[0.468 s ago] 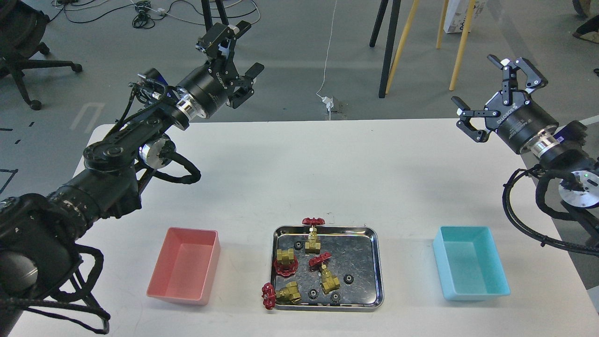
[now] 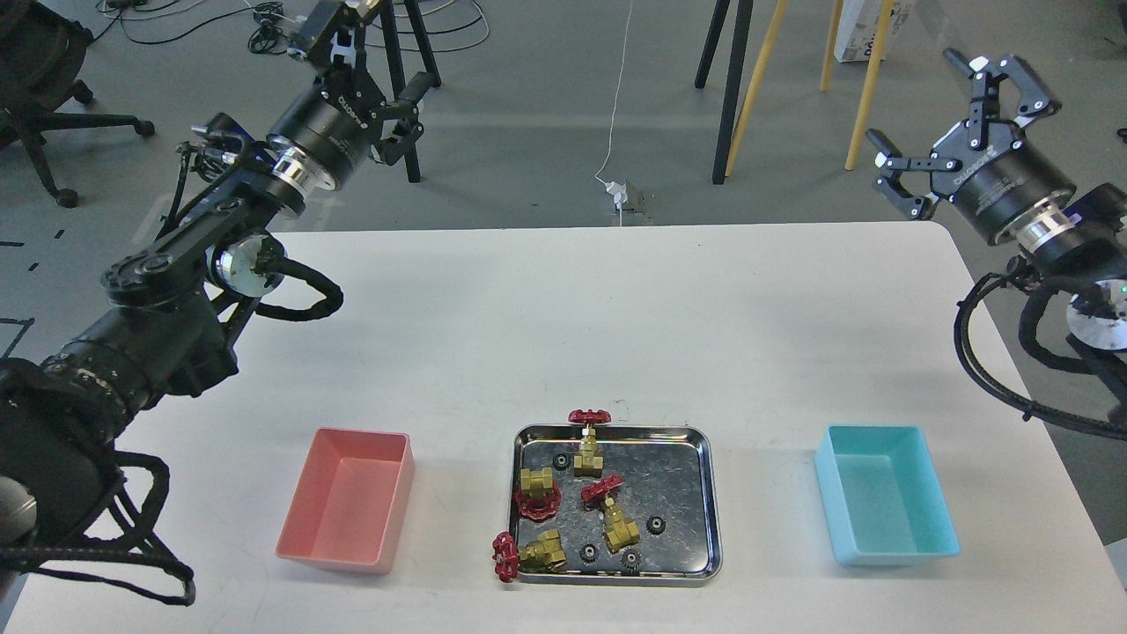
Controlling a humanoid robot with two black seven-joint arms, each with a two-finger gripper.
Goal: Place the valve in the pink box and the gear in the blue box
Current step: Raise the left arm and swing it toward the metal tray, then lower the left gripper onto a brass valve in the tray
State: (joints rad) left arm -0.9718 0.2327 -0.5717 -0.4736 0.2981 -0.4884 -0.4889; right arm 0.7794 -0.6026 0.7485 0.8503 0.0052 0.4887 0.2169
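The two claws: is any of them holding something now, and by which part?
Nothing is held. The left claw and the right claw are both open and empty, raised beyond the table's far edge.

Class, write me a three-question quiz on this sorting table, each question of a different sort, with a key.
1. True or false: the pink box already holds a valve.
2. How many black gears lie in the steel tray?
3. Multiple choice: the valve at the tray's far edge has its red handwheel A) flat inside the tray, B) sticking out past the rim, C) in the blue box.

Key
1. False; it is empty.
2. Four, for example the gear right of the middle.
3. B.

Both the left gripper and right gripper are open, high above the table.
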